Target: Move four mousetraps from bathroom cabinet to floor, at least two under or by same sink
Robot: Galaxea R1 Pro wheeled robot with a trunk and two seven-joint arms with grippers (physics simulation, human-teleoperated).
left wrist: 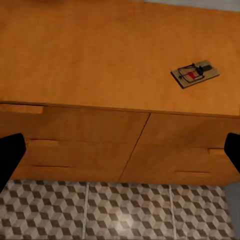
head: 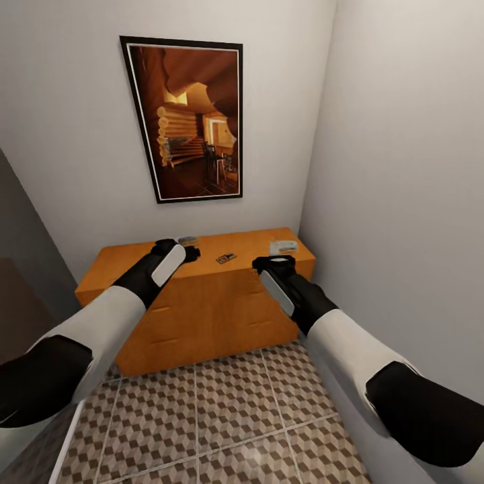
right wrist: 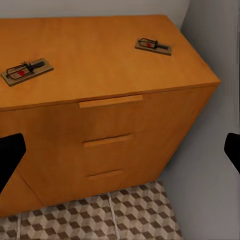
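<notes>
Cabinet (head: 202, 302) stands ahead of my fingers on the tiled floor (head: 228, 417). My left fingers (left wrist: 10, 155) and right fingers (right wrist: 10, 155) are spread wide, holding nothing. Mousetraps lie on its top: one (head: 226, 257) between my grippers, another (right wrist: 153, 46) beyond the right.

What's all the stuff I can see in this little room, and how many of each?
cabinet: one, orange-brown wood, against the back wall.
mousetraps: three visible on the cabinet top, brown; one mid-top, one near the right end, one at the back behind the left tool.
picture: one, dark frame, log-cabin scene, above the cabinet.
floor: brown-beige cube-pattern tiles.
walls: pale grey.
left tool: black, over the cabinet top, open.
right tool: black, near the cabinet's right end, open.
</notes>
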